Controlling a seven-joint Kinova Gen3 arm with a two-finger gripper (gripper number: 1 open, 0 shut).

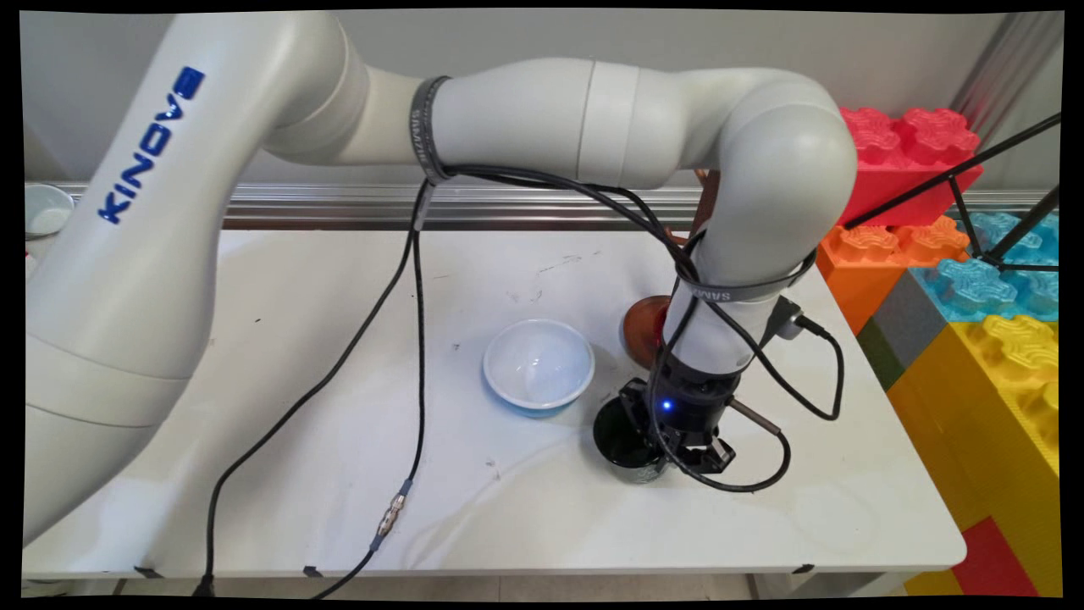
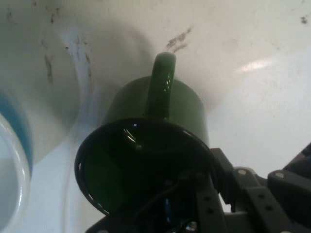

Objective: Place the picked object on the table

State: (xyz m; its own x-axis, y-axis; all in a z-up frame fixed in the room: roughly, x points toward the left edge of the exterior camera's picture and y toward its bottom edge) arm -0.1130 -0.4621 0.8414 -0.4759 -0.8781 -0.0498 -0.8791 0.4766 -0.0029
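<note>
A dark green mug (image 1: 621,440) is upright at the white table (image 1: 296,508), right of centre near the front. My gripper (image 1: 671,451) comes straight down onto the mug's right rim. In the hand view the mug (image 2: 187,109) fills the middle, handle pointing away from me. One finger reaches inside the mug and the other sits outside the wall, so my gripper (image 2: 197,194) is shut on the rim. I cannot tell whether the mug's base touches the table.
A white bowl with a blue outside (image 1: 539,366) (image 2: 10,179) sits just left of the mug. A reddish-brown round thing (image 1: 642,326) lies behind my wrist. Big coloured toy blocks (image 1: 974,305) stand off the table's right edge. A small white bowl (image 1: 47,209) sits far left.
</note>
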